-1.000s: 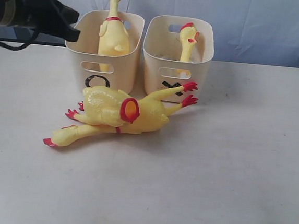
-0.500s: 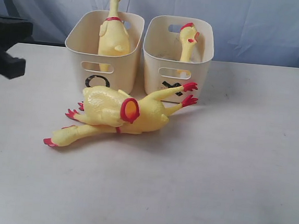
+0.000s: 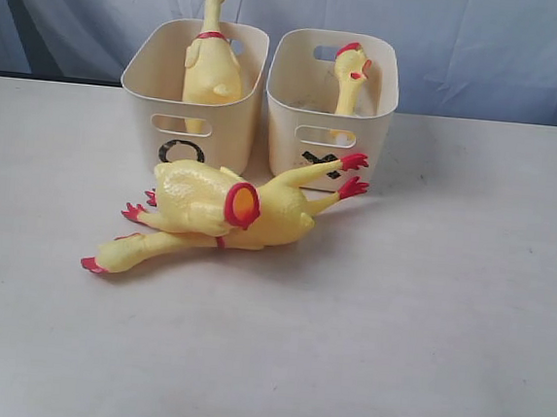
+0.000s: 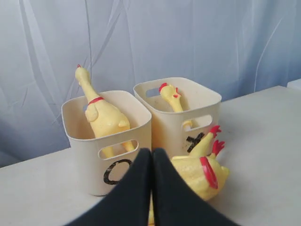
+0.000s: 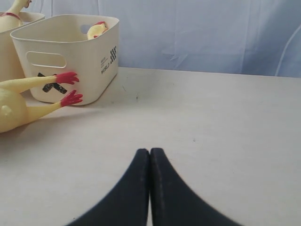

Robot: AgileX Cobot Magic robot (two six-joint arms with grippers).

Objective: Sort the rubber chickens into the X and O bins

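Note:
Two cream bins stand side by side at the back. The O bin holds one rubber chicken with its neck sticking up. In the X bin another chicken's head shows above the rim. Two more chickens lie crossed on the table in front: one with its open red-ringed end facing forward, one underneath with red feet against the X bin. Neither gripper appears in the exterior view. My left gripper is shut and empty, back from the bins. My right gripper is shut and empty over bare table.
A pale wrinkled curtain hangs behind the white table. The X bin's side carries a small printed label.
The left arm, which stood at the upper left of the exterior view, has drawn back leftward out of that view. The chickens and bins have not moved.

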